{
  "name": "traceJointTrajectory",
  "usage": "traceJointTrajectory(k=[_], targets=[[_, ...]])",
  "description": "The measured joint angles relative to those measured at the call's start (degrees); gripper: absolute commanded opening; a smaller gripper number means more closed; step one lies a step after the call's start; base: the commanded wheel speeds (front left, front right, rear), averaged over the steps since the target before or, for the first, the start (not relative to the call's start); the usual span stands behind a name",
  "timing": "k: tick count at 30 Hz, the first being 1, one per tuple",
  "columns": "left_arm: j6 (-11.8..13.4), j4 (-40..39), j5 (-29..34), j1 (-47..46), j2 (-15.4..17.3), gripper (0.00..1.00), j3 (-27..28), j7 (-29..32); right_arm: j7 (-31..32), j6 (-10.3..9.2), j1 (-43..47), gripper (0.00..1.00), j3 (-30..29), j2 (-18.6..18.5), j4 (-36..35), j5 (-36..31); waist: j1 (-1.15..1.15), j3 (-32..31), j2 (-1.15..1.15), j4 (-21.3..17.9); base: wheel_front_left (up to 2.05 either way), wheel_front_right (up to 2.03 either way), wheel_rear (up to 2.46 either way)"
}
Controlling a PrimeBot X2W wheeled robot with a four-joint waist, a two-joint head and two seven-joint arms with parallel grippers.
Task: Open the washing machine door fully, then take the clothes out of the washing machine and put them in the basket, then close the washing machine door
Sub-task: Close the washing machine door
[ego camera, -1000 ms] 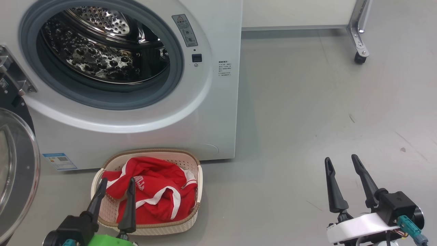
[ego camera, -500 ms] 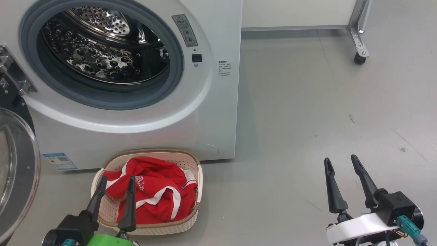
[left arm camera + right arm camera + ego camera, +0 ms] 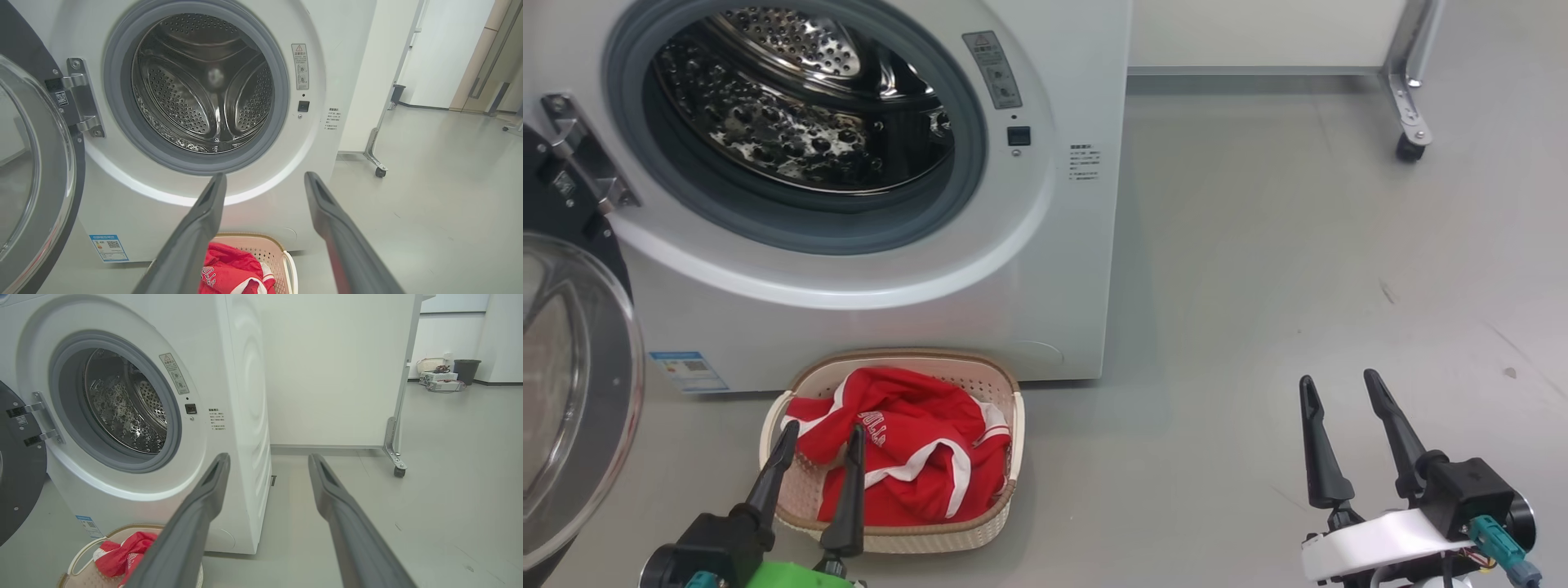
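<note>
Two hands spread: left hand point(image 3: 824, 427) over basket point(image 3: 890, 541) front rim; right hand point(image 3: 1338, 376) over wide floor point(image 3: 1258, 286) right of washing machine point(image 3: 1045, 269).

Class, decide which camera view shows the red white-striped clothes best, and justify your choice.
The head view: the red white-striped clothes lie almost whole in the cream perforated plastic basket, seen from above. The left and right wrist views catch only a part at the bottom edge.
</note>
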Motion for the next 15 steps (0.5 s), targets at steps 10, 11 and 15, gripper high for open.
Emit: traceJointTrajectory(k=[10, 11, 15], targets=[[0.70, 0.24, -0.34, 0.00, 0.00, 1.00, -0.03, 0.00, 0.01, 0.99, 0.86, 1.00, 1.51, -0.21, -0.08, 0.00, 0.00, 0.43, 0.00, 5.16, 0.00, 0.00, 0.00], [0.94, 0.24, -0.43, 0.00, 0.00, 1.00, 0.03, 0.00, 0.01, 1.02, 0.86, 1.00, 1.67, -0.27, -0.07, -0.01, 0.00, 0.47, 0.00, 5.83, 0.00, 0.00, 0.00], [2.20, 0.20, -0.43, 0.01, 0.00, 1.00, 1.09, 0.00, 0.01, 1.52, 0.85, 1.00, 2.70, -0.30, -0.04, -0.02, 0.00, 0.58, 0.00, 8.69, 0.00, 0.00, 0.00]])
